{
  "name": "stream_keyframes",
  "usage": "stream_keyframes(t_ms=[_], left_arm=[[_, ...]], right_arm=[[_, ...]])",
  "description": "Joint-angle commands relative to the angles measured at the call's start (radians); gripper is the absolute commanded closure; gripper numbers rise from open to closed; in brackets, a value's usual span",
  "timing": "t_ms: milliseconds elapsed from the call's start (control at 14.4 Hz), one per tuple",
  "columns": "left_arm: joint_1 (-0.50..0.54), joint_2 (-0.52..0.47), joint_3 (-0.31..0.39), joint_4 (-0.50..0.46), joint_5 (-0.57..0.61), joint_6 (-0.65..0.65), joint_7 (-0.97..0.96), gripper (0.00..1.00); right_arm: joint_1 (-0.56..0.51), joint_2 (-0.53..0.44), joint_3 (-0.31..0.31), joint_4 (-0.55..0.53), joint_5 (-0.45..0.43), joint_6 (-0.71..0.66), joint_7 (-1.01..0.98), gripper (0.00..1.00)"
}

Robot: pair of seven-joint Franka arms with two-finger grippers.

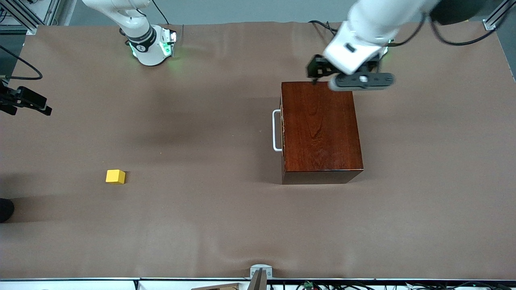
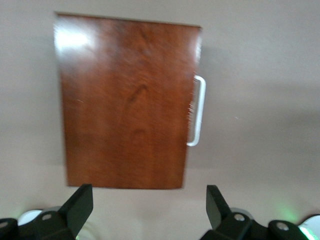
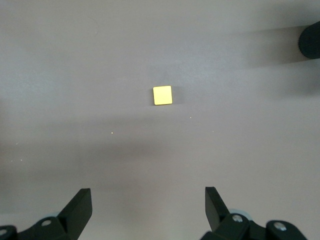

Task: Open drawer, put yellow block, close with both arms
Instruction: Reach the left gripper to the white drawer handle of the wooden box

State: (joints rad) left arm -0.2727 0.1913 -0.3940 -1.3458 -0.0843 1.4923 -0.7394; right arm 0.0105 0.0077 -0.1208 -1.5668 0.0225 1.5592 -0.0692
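The dark wooden box [image 1: 322, 129] stands toward the left arm's end of the table. Its drawer is pushed in, and the white handle [image 1: 276, 131] faces the right arm's end. My left gripper [image 2: 149, 200] hovers open and empty over the box's edge nearest the arms' bases [image 1: 360, 79]; the left wrist view shows the box top [image 2: 125, 100] and the handle [image 2: 197, 112]. The yellow block [image 1: 115, 176] lies alone on the cloth toward the right arm's end. My right gripper [image 3: 148, 205] hangs high over that end [image 1: 24, 100], open and empty, with the block [image 3: 162, 95] below it.
A brown cloth [image 1: 201, 225] covers the whole table. A black round object [image 1: 5, 209] sits at the table's edge at the right arm's end, nearer the front camera than the block, and shows in the right wrist view [image 3: 310, 40]. Cables lie near the left arm's base [image 1: 322, 26].
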Motion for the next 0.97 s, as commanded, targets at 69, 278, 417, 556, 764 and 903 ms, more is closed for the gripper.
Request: stream_keyframes(t_ms=[69,278,417,556,764,903], left_arm=[[-0.201,0.154,0.014,0.132,0.115,0.020,-0.130,0.00],[-0.343,0.218,0.078,0.157,0.135,0.042,-0.245,0.00],[-0.466,0.253,0.194,0.160,0.135,0.043,-0.253,0.00],[-0.609,0.295,0.347,0.160,0.135,0.043,-0.241,0.00],[-0.707,0.345,0.460,0.158,0.135,0.089,-0.157,0.00],[-0.708,0.373,0.463,0.158,0.135,0.126,-0.117,0.00]], right_arm=[[-0.017,0.009,0.007,0.025,-0.015,-0.008,0.014,0.00],[-0.018,0.009,0.007,0.025,-0.015,-0.008,0.014,0.00],[-0.018,0.011,0.007,0.025,-0.015,-0.008,0.014,0.00],[-0.017,0.011,0.007,0.025,-0.015,-0.007,0.014,0.00],[-0.017,0.015,0.007,0.027,-0.015,-0.008,0.016,0.00],[-0.017,0.015,0.007,0.027,-0.015,-0.008,0.016,0.00]])
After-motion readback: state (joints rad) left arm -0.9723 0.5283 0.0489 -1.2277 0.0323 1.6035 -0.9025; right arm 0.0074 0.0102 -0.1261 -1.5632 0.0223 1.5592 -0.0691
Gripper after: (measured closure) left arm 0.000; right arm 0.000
